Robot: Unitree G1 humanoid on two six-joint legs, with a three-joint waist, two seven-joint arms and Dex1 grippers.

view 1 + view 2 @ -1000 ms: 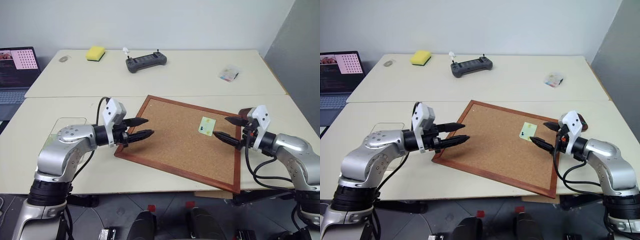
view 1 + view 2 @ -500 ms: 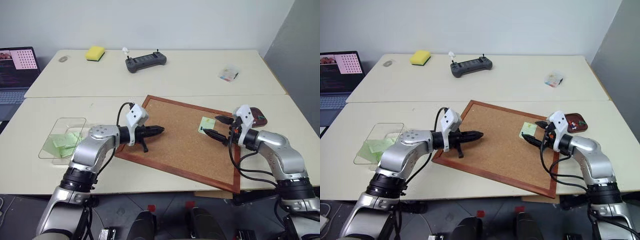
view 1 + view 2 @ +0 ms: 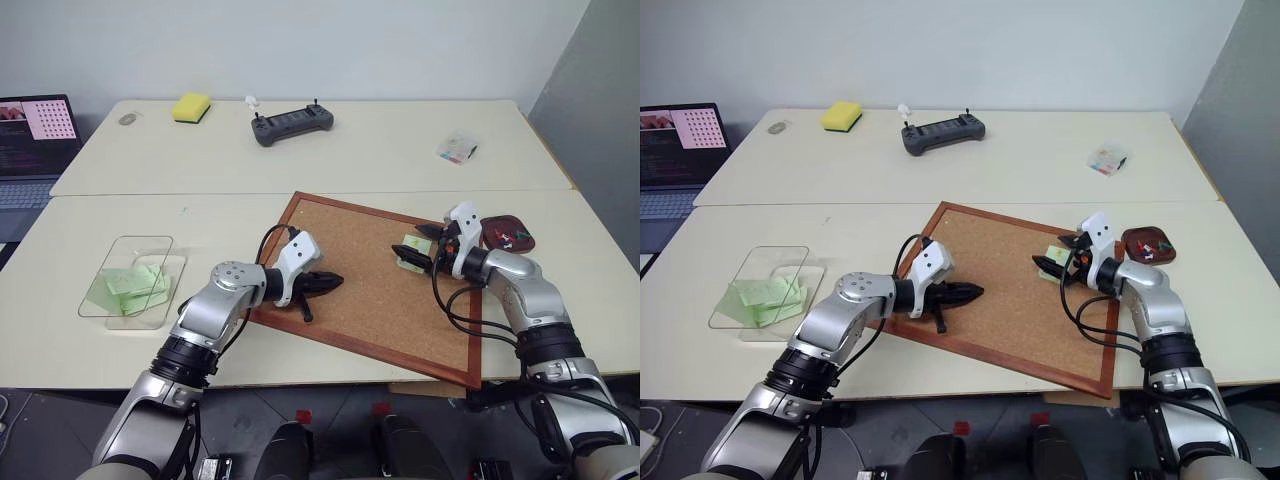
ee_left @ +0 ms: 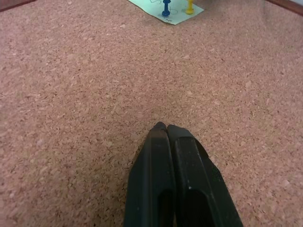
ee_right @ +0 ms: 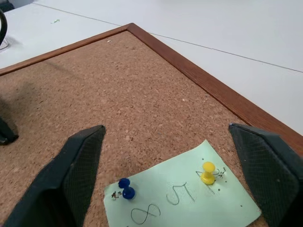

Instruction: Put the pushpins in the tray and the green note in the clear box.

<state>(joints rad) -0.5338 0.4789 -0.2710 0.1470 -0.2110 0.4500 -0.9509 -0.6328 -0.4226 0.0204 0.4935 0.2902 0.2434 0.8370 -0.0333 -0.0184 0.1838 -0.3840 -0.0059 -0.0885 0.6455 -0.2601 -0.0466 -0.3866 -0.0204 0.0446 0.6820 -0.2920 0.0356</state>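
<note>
Pinning the green note (image 5: 184, 201) to the cork board (image 3: 350, 300) near the counter's front edge, a blue pushpin (image 5: 126, 187) and a yellow pushpin (image 5: 207, 172) had yet to be pulled. The right pincer (image 5: 175, 170) was held low with its fingers apart, flanking the note; next, one pin head would need centring between them before closing. The left pincer (image 4: 166, 137) was pressed together, empty, on the board. The tray (image 3: 508, 233) lay just beyond the right arm, the clear box (image 3: 135, 285) toward the left edge.
</note>
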